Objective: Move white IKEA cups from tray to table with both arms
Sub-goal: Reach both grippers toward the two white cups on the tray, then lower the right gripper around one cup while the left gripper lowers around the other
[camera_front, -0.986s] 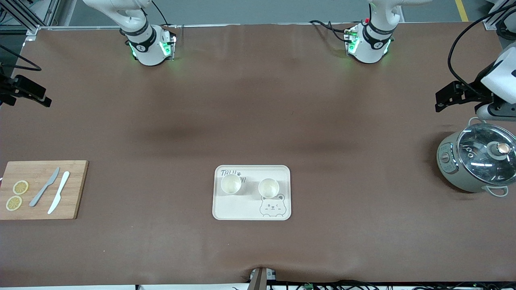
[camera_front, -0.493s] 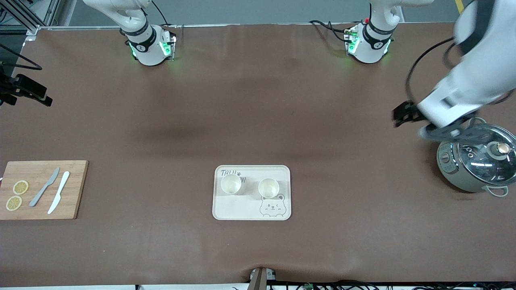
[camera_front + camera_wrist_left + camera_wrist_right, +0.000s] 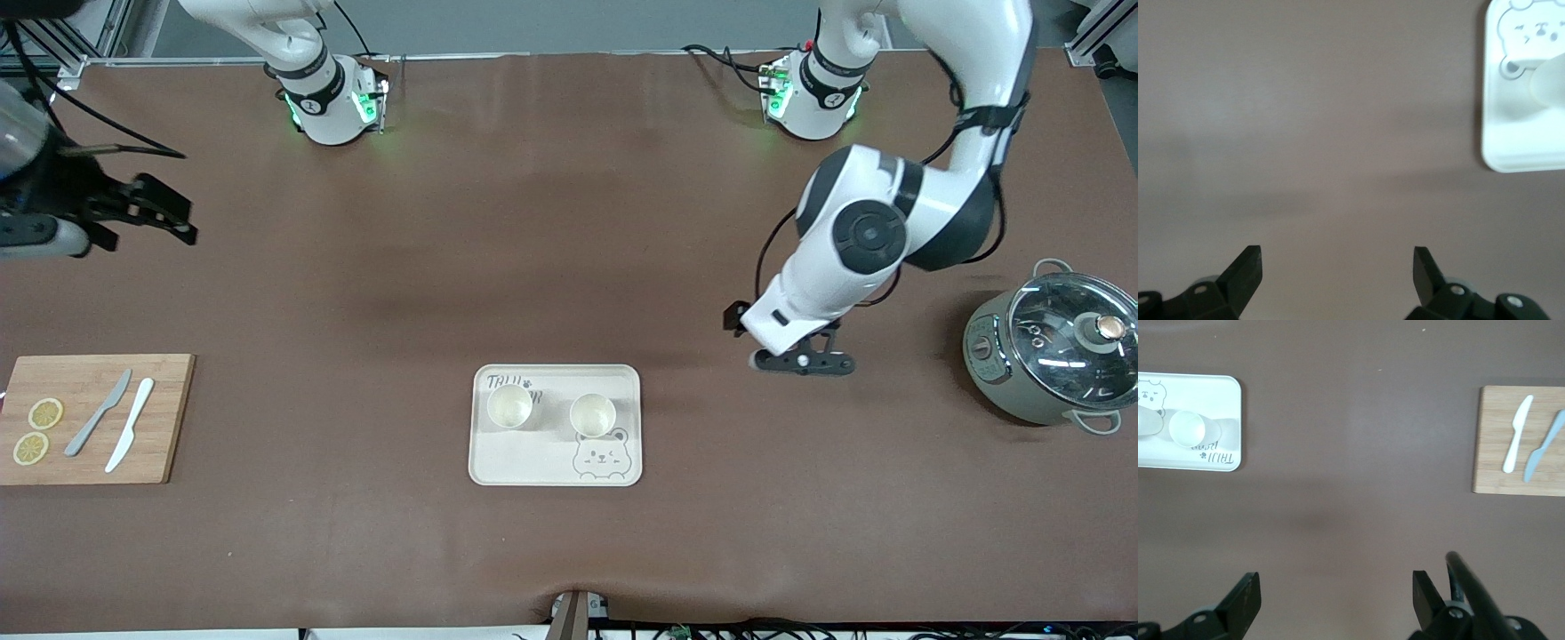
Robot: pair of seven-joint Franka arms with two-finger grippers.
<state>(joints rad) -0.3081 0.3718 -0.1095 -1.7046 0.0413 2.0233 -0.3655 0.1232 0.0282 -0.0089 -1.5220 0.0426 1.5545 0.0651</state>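
Observation:
Two white IKEA cups (image 3: 509, 405) (image 3: 593, 414) stand upright side by side on a cream tray (image 3: 556, 471) with a bear drawing, mid-table. My left gripper (image 3: 800, 362) hangs open over bare brown table between the tray and the pot. In the left wrist view, the left gripper (image 3: 1337, 263) is empty, with the tray's corner (image 3: 1511, 143) and part of one cup (image 3: 1548, 83) at the picture's edge. My right gripper (image 3: 169, 218) is open and empty over bare table at the right arm's end. The right wrist view shows that gripper (image 3: 1336, 590), the tray (image 3: 1225, 393) and a cup (image 3: 1187, 428).
A grey pot with a glass lid (image 3: 1058, 356) stands at the left arm's end of the table. A wooden cutting board (image 3: 169, 427) at the right arm's end carries two knives (image 3: 129, 425) and two lemon slices (image 3: 37, 431).
The left arm has swung in from above the pot toward the tray and come down. The right gripper has moved a little inward over the table. The cups and tray have not moved.

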